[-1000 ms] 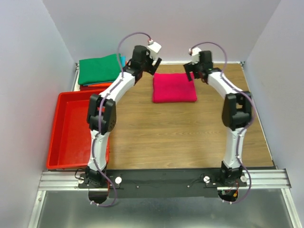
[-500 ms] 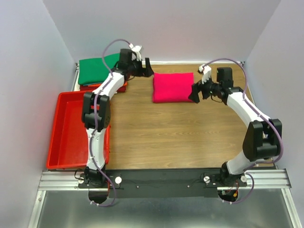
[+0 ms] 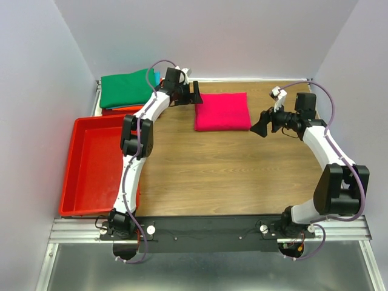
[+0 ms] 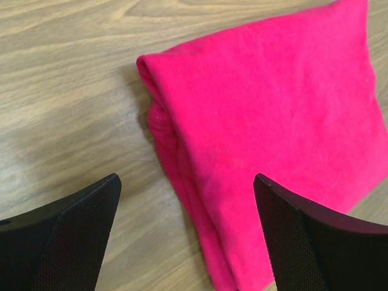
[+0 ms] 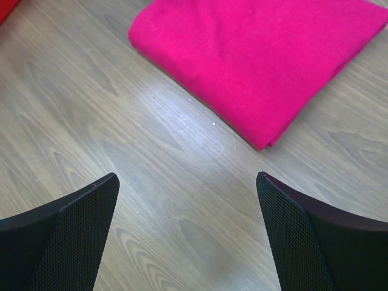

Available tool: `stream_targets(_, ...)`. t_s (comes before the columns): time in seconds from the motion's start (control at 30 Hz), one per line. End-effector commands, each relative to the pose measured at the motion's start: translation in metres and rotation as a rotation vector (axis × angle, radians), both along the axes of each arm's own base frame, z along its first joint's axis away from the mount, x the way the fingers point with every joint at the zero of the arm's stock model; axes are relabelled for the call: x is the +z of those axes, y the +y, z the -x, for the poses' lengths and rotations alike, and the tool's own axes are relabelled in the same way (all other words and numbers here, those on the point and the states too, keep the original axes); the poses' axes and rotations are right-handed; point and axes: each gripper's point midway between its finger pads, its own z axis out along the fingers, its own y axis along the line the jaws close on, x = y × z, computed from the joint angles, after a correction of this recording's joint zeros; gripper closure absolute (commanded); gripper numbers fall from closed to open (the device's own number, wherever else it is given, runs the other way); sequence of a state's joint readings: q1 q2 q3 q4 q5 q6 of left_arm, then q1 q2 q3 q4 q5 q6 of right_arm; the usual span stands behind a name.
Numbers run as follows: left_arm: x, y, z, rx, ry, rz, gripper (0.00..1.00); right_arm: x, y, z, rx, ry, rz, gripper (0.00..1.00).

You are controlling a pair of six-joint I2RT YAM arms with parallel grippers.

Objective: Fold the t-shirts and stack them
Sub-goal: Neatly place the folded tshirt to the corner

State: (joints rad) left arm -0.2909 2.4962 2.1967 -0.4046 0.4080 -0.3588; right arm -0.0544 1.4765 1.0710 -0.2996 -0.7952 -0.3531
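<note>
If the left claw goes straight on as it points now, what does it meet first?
Probably the pink shirt: its folded edge lies ahead, in line with the open left claw. Depth is unclear; the table could come first.

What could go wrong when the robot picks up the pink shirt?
The left hand hangs open over the layered edge of the pink shirt; it might pinch only the top layer, so the fold opens. The right hand is over bare table beside the shirt, so a one-sided lift could let it droop. The green shirt tops the pile far left; a sloppy drop there might land crooked.
</note>
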Motion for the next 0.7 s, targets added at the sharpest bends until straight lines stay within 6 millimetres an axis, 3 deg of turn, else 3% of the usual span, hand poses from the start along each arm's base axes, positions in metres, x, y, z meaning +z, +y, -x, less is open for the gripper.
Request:
stream_targets(0.0,-0.029,-0.009,0.008,0.001,0.099,0.013,0.06,0.009,0.005,0.012,0.049,-0.020,-0.041,0.00)
stream_targets(0.2,-0.047,-0.027,0.014,-0.015,0.166,0.065,0.10,0.019,0.002,0.015,0.054,-0.042,-0.060,0.00)
stream_targets(0.47,-0.051,-0.048,0.026,-0.054,0.229,0.129,0.26,0.026,-0.012,0.013,0.014,-0.066,-0.048,0.00)
stream_targets(0.57,-0.060,-0.050,0.034,-0.070,0.258,0.131,0.44,0.030,-0.015,0.014,0.012,-0.074,-0.063,0.00)
stream_targets(0.67,-0.059,-0.049,0.034,-0.079,0.249,0.130,0.71,0.034,-0.019,0.016,0.007,-0.078,-0.080,0.00)
